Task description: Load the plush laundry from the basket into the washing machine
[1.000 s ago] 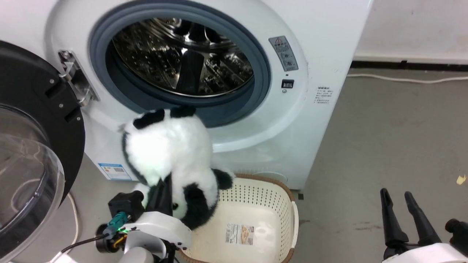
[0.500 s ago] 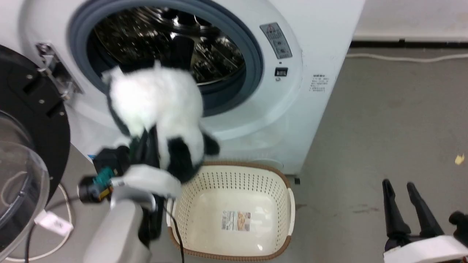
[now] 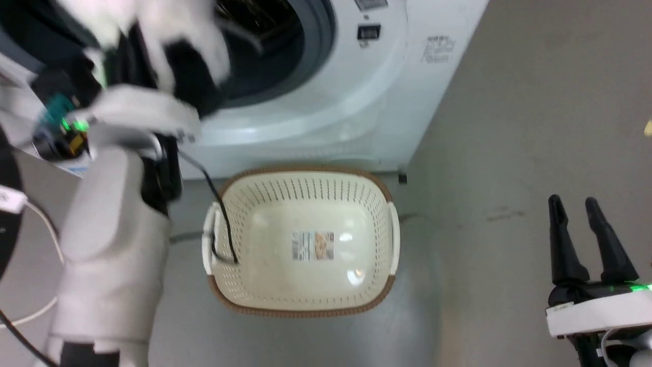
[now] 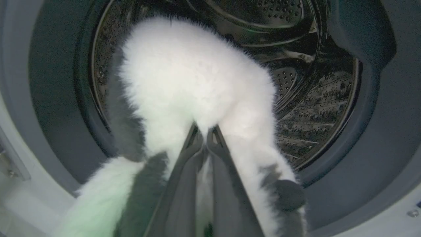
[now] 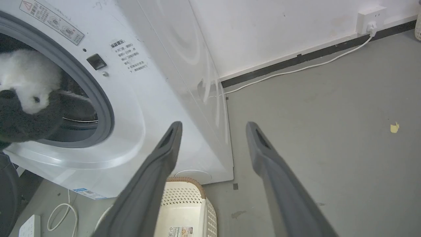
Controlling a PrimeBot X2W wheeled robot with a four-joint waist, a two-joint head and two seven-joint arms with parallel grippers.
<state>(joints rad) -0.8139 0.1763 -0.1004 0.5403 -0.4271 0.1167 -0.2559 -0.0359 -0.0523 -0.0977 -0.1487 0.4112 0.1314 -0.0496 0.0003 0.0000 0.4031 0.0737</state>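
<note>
Left wrist view is looking straight into the washing machine [image 4: 388,138], whose grey-rimmed porthole [image 4: 49,98] is standing open with the steel drum [image 4: 315,98] lying dark and roomy beyond; in the head view the basket [image 3: 305,312] is sitting on the grey floor [image 3: 509,127] just in front of the machine, its printed label showing, a thin black cable [image 3: 221,214] from the left arm [image 3: 112,244] crossing its left rim; the panda soft toy [image 4: 194,82] is hanging at the porthole mouth, white bulk framed by the grey rim, long axis pointing into the drum, black limbs trailing back toward the wrist; the left gripper [image 4: 205,135] is pinching its white fur, fingers [image 4: 184,171] nearly meeting; the right gripper [image 3: 573,204] is hovering over bare floor well right of the basket, fingers spread apart and touching nothing.
</note>
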